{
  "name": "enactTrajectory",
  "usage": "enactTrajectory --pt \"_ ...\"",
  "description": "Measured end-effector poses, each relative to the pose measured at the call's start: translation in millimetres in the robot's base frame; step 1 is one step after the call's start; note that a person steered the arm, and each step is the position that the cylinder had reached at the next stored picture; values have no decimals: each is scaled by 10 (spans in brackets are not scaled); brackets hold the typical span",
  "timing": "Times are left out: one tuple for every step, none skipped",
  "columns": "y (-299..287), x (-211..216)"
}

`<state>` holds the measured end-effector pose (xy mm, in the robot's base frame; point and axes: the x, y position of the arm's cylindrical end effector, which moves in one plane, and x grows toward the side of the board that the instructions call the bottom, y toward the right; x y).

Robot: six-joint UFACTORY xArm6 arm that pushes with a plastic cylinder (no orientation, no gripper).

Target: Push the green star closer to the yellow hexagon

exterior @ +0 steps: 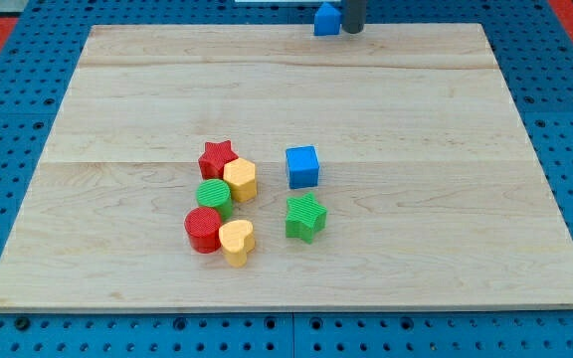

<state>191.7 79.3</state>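
Just right of the board's middle, your green star (305,216) sat on its own, directly below the blue cube (302,166) and a little apart from it. The yellow hexagon (240,180) was up and to the view's left of it, packed into the cluster with the red star (217,158) touching on its upper left and the green cylinder (213,196) just below-left. The red cylinder (203,229) and yellow heart (236,241) sat at the bottom of that bunch.

Handling-wise, I'd guess the star was light, rigid plastic or wood with ribbed sides, so it'd slide easily on the smooth wooden board (466,119) and probably spin if you caught a point off-centre. No grabbing here anyway; you'd want to push on its lower-right side, aimed between two points, so it heads up-left.

Your tip (352,29) was way up at the view's top edge, next to another blue block (326,19), well apart from the star and touching nothing that I could see. Nothing was held, it's just a bare rod.

No brands, labels or writing were readable anywhere.
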Motion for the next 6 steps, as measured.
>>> enactTrajectory --pt "-442 12" --pt "-941 13" --pt "-1140 313" --pt "-969 937" --pt "-461 1301" --pt "103 1809"
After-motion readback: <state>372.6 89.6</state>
